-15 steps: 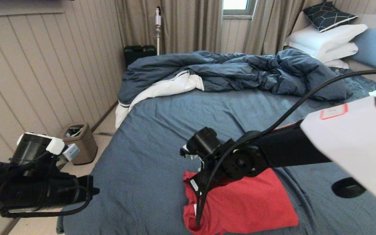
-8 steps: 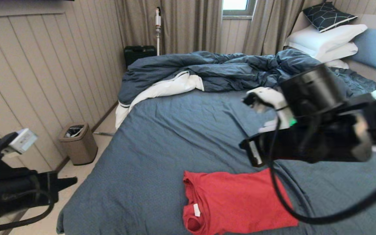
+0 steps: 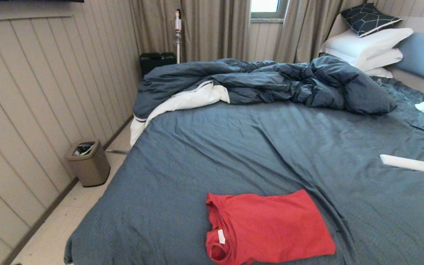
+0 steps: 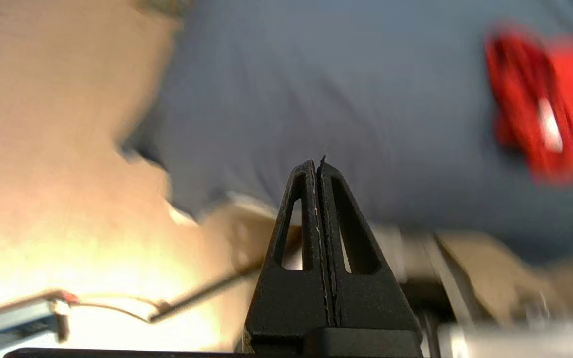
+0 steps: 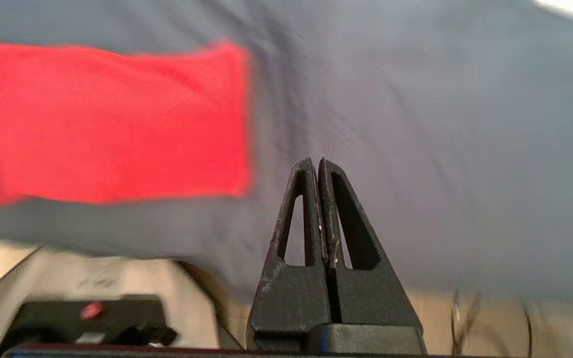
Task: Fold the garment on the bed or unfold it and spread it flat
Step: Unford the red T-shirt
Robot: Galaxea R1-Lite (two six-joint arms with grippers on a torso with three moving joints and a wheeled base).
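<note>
Where the slate-blue sheet of the bed (image 3: 256,147) runs toward the near edge, the red T-shirt (image 3: 271,228) lies folded into a neat rectangle, collar and small white neck label (image 3: 221,236) turned toward the left side. In the wrist views, the left tool (image 4: 318,161) and the right tool (image 5: 315,161) each have their fingers pressed together, pinching nothing, apart from the shirt. A rumpled dark blue duvet (image 3: 271,82) lies farther back, white pillows (image 3: 366,46) by the headboard, and a slim white remote (image 3: 407,163) on the sheet at right.

Head view evenly lit, sharp; window (image 3: 265,5) bright; both wrist views motion-blurred.
</note>
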